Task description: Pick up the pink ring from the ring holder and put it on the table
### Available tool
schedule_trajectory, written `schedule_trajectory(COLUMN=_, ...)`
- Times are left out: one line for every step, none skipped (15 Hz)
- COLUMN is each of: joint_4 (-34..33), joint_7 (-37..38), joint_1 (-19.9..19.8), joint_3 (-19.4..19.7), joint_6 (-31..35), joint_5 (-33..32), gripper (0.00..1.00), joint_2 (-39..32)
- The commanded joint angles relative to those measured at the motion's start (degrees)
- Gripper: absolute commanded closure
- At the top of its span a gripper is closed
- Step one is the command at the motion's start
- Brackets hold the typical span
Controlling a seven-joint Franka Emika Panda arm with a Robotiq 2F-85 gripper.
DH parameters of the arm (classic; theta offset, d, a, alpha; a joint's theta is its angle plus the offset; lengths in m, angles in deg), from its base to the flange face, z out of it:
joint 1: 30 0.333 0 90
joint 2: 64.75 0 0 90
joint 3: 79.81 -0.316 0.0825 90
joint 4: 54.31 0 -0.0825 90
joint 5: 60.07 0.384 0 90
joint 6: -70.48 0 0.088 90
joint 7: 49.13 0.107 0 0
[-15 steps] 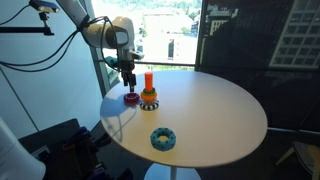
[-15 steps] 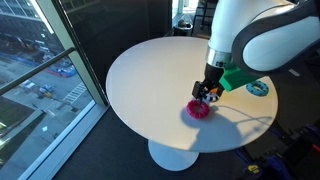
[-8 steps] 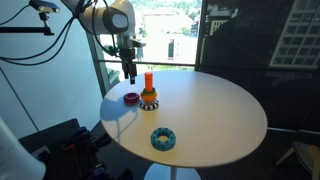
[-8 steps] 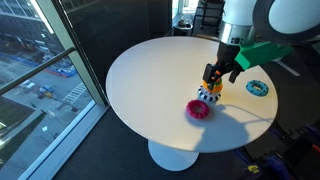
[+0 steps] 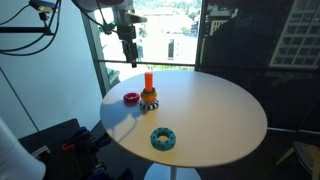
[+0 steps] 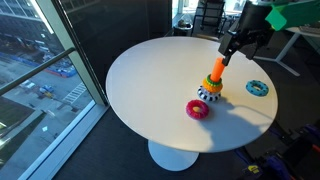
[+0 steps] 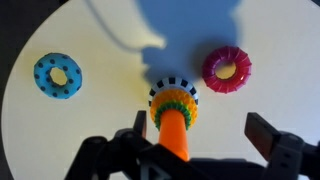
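The pink ring (image 5: 131, 98) (image 6: 198, 109) (image 7: 228, 68) lies flat on the table (image 5: 215, 115) (image 6: 150, 70) (image 7: 110, 70), just beside the ring holder (image 5: 148, 96) (image 6: 212, 85) (image 7: 172, 115). The holder's orange peg stands upright with a few rings still around its base. My gripper (image 5: 129, 52) (image 6: 231, 48) (image 7: 198, 135) hangs high above the holder, open and empty. In the wrist view the peg rises between the two fingers' span, far below them.
A teal-blue ring (image 5: 162, 139) (image 6: 258, 88) (image 7: 58, 76) lies flat on the table, apart from the holder. Windows and a railing stand behind the table in an exterior view (image 5: 170, 45). The table edge curves close to the pink ring.
My gripper has let go of the pink ring on the table and risen straight up, well above the holder. The ring stays where it was set.
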Motion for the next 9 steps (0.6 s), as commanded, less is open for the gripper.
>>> schedule_trajectory(joint_4=0.6, joint_7=-0.7, joint_1=-1.7, joint_3=-1.1, joint_6=-3.2, joint_5=0.2, gripper=0.00, joint_2=5.4)
schedule_trajectory(joint_4=0.5, joint_7=-0.6, joint_1=-2.0, joint_3=-1.4, joint_6=-3.7, joint_5=0.1, gripper=0.00, joint_2=6.0)
schedule_trajectory(joint_4=0.7, joint_7=-0.7, joint_1=-2.2, joint_3=-1.6, joint_6=-3.7, joint_5=-0.3, gripper=0.00, joint_2=6.2)
schedule_trajectory(joint_4=-0.1, joint_7=-0.4, joint_1=-2.3, joint_3=-1.8, joint_6=-2.7, joint_5=0.4, gripper=0.00, joint_2=4.6)
schedule_trajectory(joint_4=0.0, joint_7=-0.4, joint_1=-2.4, joint_3=-2.0, joint_6=-2.8, joint_5=0.4, gripper=0.00, joint_2=5.0)
schedule_trajectory(joint_4=0.0, joint_7=-0.4, joint_1=-2.4, joint_3=-2.0, joint_6=-2.8, joint_5=0.4, gripper=0.00, joint_2=4.9)
schedule_trajectory(joint_4=0.0, joint_7=-0.3, joint_1=-2.3, joint_3=-2.1, joint_6=-2.8, joint_5=0.4, gripper=0.00, joint_2=4.7)
schedule_trajectory(joint_4=0.0, joint_7=-0.3, joint_1=-2.3, joint_3=-2.1, joint_6=-2.8, joint_5=0.4, gripper=0.00, joint_2=4.5)
schedule_trajectory(joint_4=0.0, joint_7=-0.3, joint_1=-2.3, joint_3=-2.2, joint_6=-2.8, joint_5=0.4, gripper=0.00, joint_2=4.4)
